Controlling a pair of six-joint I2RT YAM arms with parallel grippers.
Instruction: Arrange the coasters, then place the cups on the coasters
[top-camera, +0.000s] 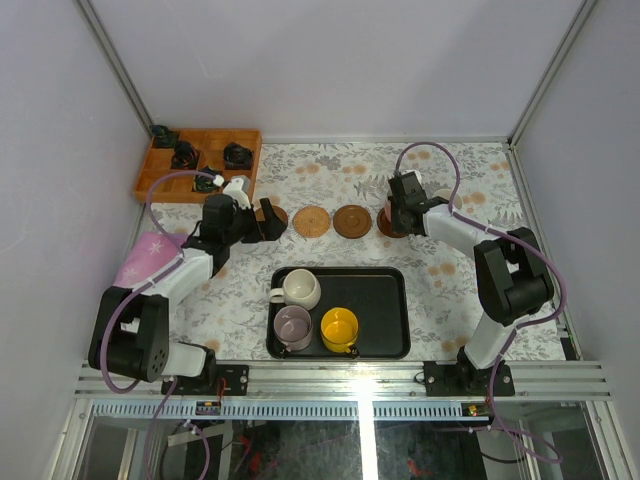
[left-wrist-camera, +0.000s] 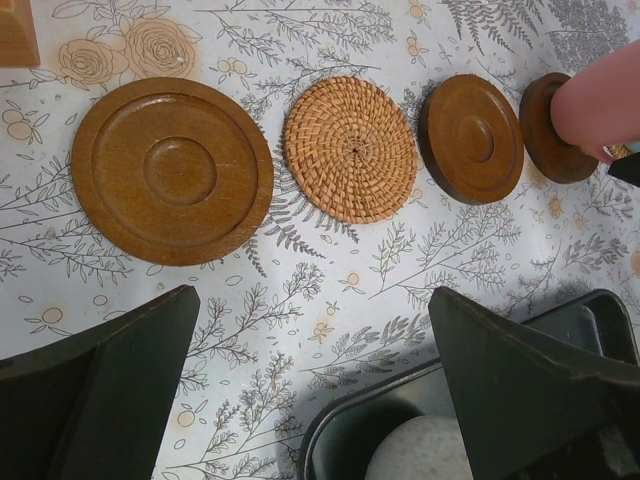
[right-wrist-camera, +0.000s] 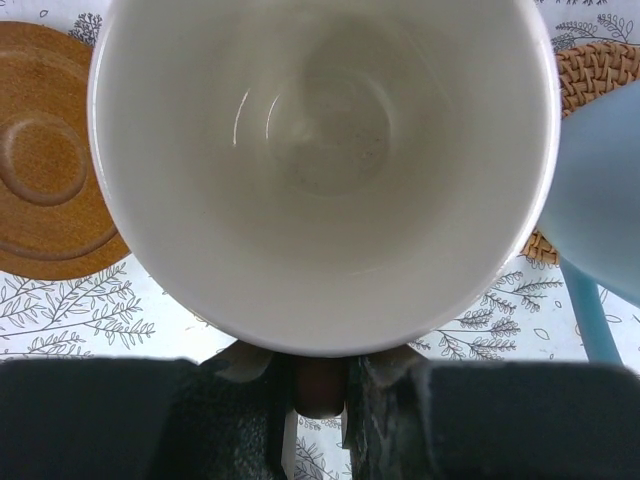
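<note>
right over the dark coaster (left-wrist-camera: 540, 135), grips the pink cup (left-wrist-camera: 600, 95) by its handle in narrowed right jaws; spreads left jaws wide, empty, well leftward.

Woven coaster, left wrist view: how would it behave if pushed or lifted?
The woven coaster looks thin and light, so a push would probably slide it over the tablecloth. Lying flat, it likely resists pinching from above; its rough weave should grip well.
</note>
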